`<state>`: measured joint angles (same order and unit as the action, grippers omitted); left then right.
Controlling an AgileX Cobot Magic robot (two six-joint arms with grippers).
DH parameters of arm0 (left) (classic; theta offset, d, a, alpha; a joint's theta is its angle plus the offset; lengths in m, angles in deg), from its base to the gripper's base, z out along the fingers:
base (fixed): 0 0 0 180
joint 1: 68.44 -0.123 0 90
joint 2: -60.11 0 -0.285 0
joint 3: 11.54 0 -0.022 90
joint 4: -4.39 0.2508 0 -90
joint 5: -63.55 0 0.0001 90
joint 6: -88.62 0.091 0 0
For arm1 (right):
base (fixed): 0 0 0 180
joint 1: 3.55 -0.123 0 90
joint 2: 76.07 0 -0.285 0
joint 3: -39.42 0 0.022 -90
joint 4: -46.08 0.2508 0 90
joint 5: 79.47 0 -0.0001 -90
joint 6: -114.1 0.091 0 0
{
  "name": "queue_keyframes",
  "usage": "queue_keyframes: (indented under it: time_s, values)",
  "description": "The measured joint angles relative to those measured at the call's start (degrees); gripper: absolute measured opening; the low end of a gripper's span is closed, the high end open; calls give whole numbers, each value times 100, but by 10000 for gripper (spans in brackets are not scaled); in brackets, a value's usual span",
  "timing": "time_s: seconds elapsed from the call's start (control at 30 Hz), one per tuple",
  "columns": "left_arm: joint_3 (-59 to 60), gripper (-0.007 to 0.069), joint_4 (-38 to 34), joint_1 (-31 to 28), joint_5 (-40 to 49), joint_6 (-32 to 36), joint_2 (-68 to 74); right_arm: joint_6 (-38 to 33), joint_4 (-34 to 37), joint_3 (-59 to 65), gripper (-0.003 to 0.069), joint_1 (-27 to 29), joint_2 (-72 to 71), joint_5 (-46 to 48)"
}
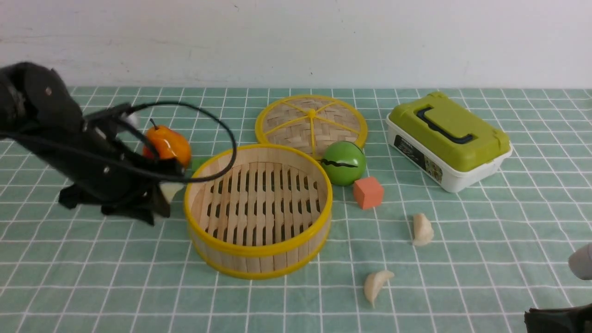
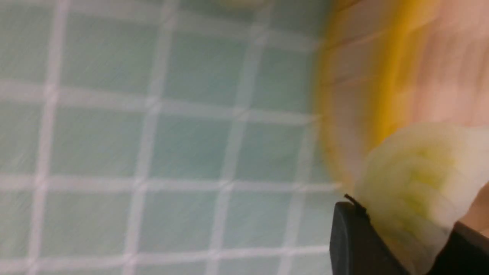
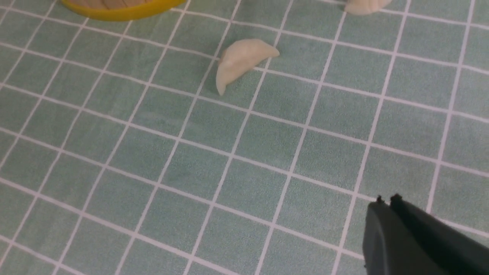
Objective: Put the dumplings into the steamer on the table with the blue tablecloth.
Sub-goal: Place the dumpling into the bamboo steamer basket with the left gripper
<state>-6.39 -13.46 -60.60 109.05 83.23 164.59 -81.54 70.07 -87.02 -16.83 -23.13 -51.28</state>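
The empty bamboo steamer (image 1: pixel 258 210) stands left of centre on the blue tablecloth (image 1: pixel 485 259). My left gripper (image 1: pixel 163 198) hovers just left of its wall, shut on a pale yellowish dumpling (image 1: pixel 170 189). The left wrist view is blurred; it shows that dumpling (image 2: pixel 416 187) between the dark fingers (image 2: pixel 355 244), next to the steamer wall (image 2: pixel 382 76). Two more dumplings lie on the cloth to the steamer's right, one (image 1: pixel 422 229) farther back and one (image 1: pixel 377 284) nearer the front. My right gripper (image 3: pixel 387 200) is shut and empty at the front right, apart from the nearer dumpling (image 3: pixel 240 61).
A flat woven lid (image 1: pixel 311 122) lies behind the steamer. A green ball (image 1: pixel 343 163) and an orange cube (image 1: pixel 368 192) sit to its right. A green-lidded white box (image 1: pixel 448 138) stands at the back right. An orange pear (image 1: pixel 166 145) sits behind my left arm.
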Motion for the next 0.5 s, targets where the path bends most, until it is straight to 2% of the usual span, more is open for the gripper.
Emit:
queue_keyframes:
  time_s: [0.1, 0.23, 0.4, 0.5]
  values:
    - [-483, 157, -26, 437, -307, -285, 130, 0, 18, 48, 8, 0, 0, -101]
    - [-1038, 157, 340, 884, -647, -1016, 721, 0, 29, 68, 9, 0, 0, -125]
    - [-1622, 157, 827, 1049, -740, -1906, 1695, 0, 139, 68, 10, 0, 0, -131]
    - [-1727, 157, 854, 1068, -753, -2123, 1992, 0, 177, 68, 12, 0, 0, -131]
